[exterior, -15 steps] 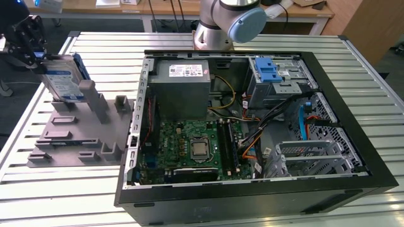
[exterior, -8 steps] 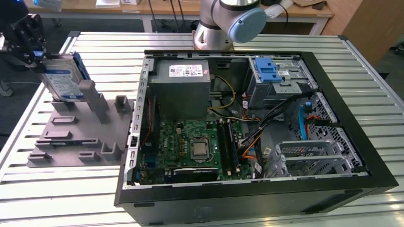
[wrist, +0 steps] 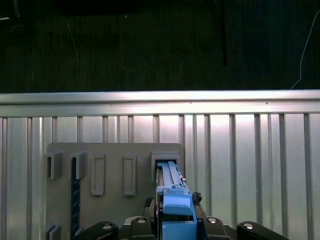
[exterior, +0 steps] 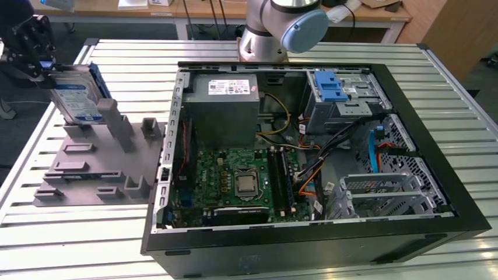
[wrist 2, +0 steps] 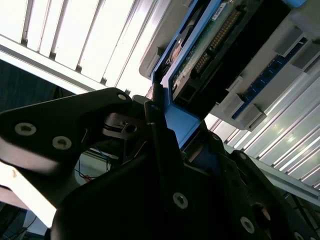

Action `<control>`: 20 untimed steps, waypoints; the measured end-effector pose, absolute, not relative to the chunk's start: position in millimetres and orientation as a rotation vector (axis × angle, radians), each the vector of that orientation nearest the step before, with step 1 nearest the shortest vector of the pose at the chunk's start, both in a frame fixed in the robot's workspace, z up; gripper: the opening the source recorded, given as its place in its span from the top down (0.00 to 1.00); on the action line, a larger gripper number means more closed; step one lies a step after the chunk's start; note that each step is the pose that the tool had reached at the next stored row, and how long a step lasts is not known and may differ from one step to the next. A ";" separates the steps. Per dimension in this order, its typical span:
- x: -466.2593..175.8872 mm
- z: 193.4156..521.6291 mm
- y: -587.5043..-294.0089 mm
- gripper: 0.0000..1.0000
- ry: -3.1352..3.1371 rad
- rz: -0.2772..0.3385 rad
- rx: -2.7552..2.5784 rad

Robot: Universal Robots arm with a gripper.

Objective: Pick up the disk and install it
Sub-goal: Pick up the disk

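The disk [exterior: 76,94] stands on edge at the exterior view's far left, a silver drive with a white-and-blue label in a blue carrier bracket. Its lower end meets the back of a grey slotted holder [exterior: 93,166]. My gripper [exterior: 45,65] is at its upper end, its black fingers closed on the blue bracket. In the first wrist view the blue bracket [wrist: 175,207] runs from between the fingers toward a slot of the holder [wrist: 115,172]. The second wrist view shows the disk's circuit-board side [wrist 2: 215,35] and the blue bracket [wrist 2: 177,122] clamped between the dark fingers [wrist 2: 155,145].
An open black computer case [exterior: 424,146] lies at the centre and right of the exterior view. In it are a grey power supply [exterior: 225,108], a blue-latched silver drive cage [exterior: 342,93], a green motherboard [exterior: 233,184] and loose cables. The arm's base [exterior: 272,29] stands behind the case on the slatted metal table [exterior: 78,233].
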State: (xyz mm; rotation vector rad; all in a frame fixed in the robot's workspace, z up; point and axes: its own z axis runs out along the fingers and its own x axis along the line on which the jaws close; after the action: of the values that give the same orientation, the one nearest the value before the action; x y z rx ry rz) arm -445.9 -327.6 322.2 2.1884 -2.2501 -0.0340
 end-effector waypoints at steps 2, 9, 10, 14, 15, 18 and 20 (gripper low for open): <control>-445.9 322.7 -327.6 0.63 -2.250 -0.034 2.188; -445.9 323.5 -327.6 0.63 -2.250 -0.034 2.188; -445.9 323.8 -327.6 0.63 -2.250 -0.034 2.188; -445.9 325.4 -327.6 0.63 -2.250 -0.034 2.188; -445.9 325.6 -327.6 0.63 -2.250 -0.034 2.188; -445.9 327.7 -327.6 0.63 -2.250 -0.034 2.188; -445.9 329.3 -327.6 0.63 -2.250 -0.034 2.188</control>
State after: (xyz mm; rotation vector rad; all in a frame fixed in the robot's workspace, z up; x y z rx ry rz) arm -445.9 -327.6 329.3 2.1883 -2.2500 -0.0341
